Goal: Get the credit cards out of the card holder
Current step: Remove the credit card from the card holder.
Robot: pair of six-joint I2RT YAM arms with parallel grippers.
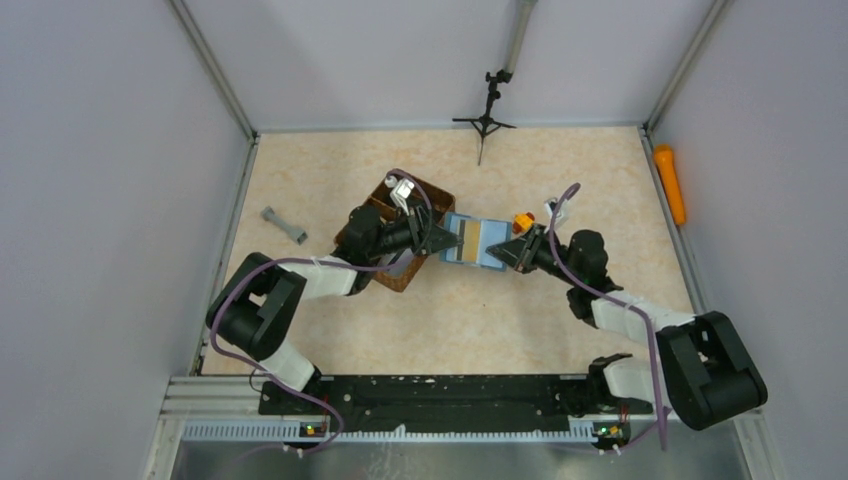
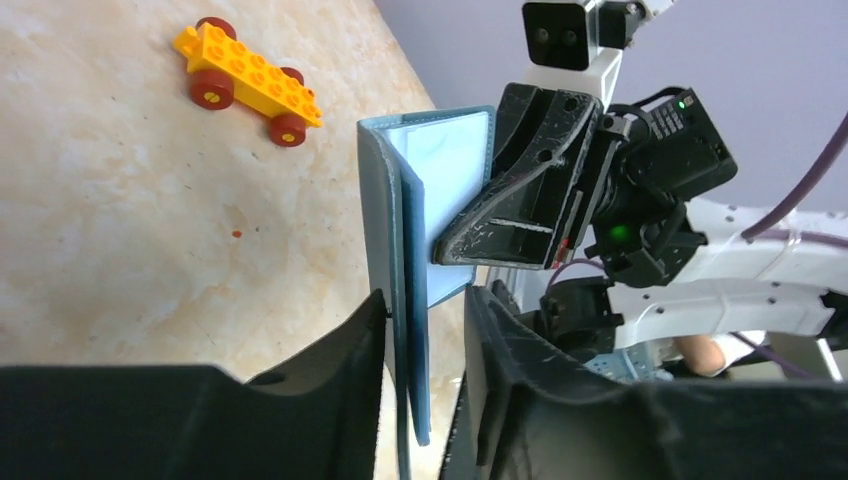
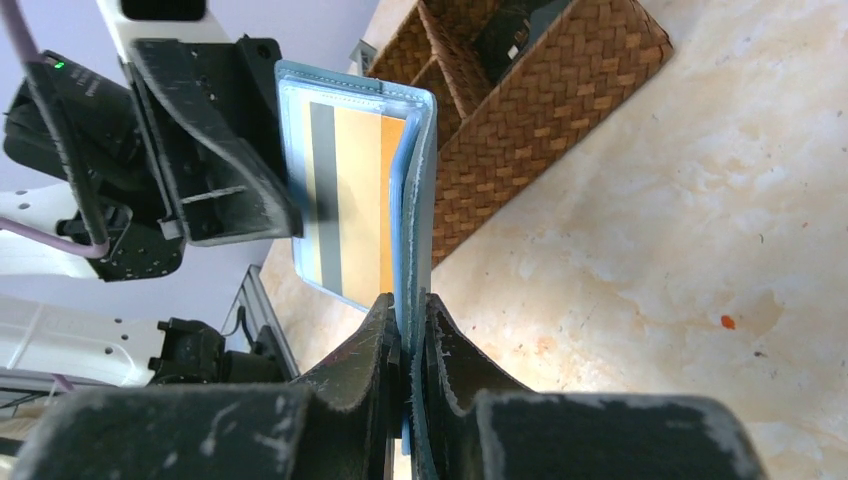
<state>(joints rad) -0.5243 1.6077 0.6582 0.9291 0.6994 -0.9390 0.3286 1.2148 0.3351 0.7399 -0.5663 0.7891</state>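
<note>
Right gripper (image 3: 407,322): jaws pinched tight on one leaf edge of the flat teal-blue bifold card holder (image 3: 420,190). The holder is held up in the air, partly opened, between the two arms.
Left gripper (image 2: 425,310): jaws parted, astride the other leaf, not clamped.
Inner pocket: orange card with grey stripe (image 3: 350,180).
Just beside: brown woven divided basket (image 3: 540,90).
Near: yellow toy brick car (image 2: 250,80) on beige marbled tabletop (image 3: 650,230).

Left arm (image 1: 325,272), right arm (image 1: 635,315): white links, black joints, purple cables (image 2: 810,175).
</note>
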